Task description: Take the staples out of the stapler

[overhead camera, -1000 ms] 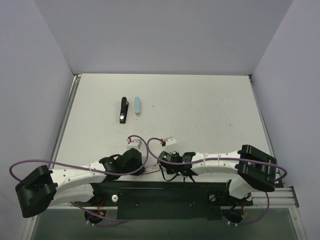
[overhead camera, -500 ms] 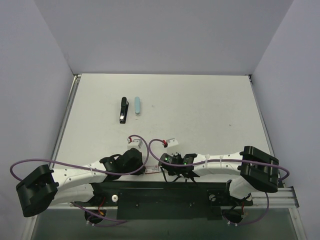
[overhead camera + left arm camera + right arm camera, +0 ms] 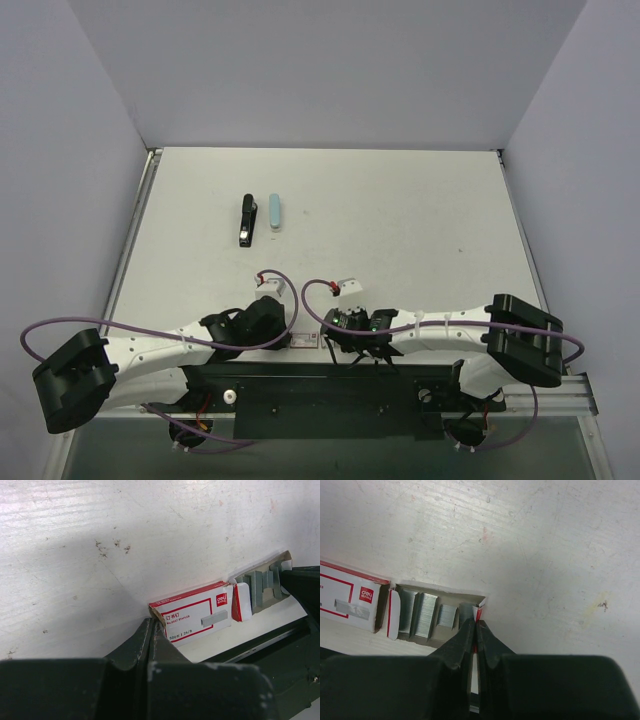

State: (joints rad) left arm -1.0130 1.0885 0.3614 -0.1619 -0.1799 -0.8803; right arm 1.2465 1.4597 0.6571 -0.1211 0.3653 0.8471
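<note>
Between the arms point(image 3: 150, 350): sleeve point(image 3: 195, 617) in left tool's point(image 3: 153, 626) grip, staple-filled tray point(image 3: 432, 614) in right tool's point(image 3: 474, 625).

The left gripper point(image 3: 153, 628), jaws closed, pinches the left end of a red-and-white staple box point(image 3: 197, 616). The box lies flat on the scuffed white table point(image 3: 125, 535), close to the table edge, which is bordered by a black rail point(image 3: 260, 647). The inner tray point(image 3: 280, 562) is drawn out to the right, exposing grey staples point(image 3: 260, 582).
</note>
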